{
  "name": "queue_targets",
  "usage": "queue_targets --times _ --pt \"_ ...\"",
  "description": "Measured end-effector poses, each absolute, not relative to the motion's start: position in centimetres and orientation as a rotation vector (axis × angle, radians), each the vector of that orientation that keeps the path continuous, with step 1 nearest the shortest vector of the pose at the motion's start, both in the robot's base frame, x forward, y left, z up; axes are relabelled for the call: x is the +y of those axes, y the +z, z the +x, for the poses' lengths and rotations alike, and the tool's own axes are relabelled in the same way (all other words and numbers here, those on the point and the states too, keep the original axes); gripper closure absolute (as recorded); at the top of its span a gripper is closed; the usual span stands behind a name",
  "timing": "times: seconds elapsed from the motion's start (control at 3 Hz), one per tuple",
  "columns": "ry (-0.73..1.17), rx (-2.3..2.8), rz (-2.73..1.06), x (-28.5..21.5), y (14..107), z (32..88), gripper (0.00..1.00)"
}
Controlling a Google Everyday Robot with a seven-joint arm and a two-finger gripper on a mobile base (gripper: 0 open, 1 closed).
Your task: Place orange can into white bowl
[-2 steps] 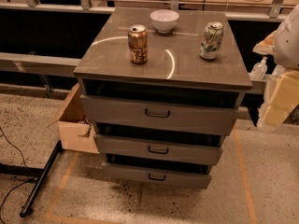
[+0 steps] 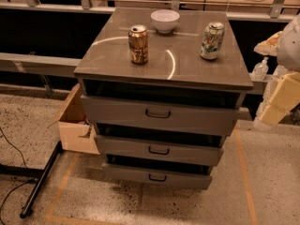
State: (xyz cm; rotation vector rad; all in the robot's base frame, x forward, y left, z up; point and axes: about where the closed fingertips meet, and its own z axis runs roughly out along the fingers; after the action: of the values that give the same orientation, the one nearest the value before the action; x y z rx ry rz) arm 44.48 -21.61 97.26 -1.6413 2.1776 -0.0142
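The shiny orange-gold drink can with a silver top (image 2: 138, 43) stands on the left half of the grey drawer cabinet's flat top (image 2: 187, 71), toward the front, exactly where it stood a moment ago. As far as I can tell nothing but the arm has moved, and that only slightly. The small round white bowl (image 2: 165, 20) is unmoved behind it near the back edge, a little to the right and clear of the can. The white and green can (image 2: 212, 41) keeps its spot on the right side.

The gripper (image 2: 280, 97) I take to be among the pale arm parts at the right edge, beside the cabinet and well apart from the orange can. It holds nothing I can see, and it is open.

So I judge the task has not really begun: the reach is still to come.

The can is upright, long axis vertical, silver top facing up, so a sideways grasp around the body looks natural. The bowl sits mouth up, ready to receive it.
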Motion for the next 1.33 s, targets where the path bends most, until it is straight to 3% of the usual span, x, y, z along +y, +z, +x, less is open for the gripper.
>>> queue_targets --times 0.33,1.0,1.33 --pt "0.137 2.072 -1.486 -22.0 94.7 46.7 0.00" --pt "0.364 1.775 -1.118 -16.3 94.0 55.9 0.00" --pt "0.315 1.761 -1.076 -16.8 95.0 57.0 0.00"
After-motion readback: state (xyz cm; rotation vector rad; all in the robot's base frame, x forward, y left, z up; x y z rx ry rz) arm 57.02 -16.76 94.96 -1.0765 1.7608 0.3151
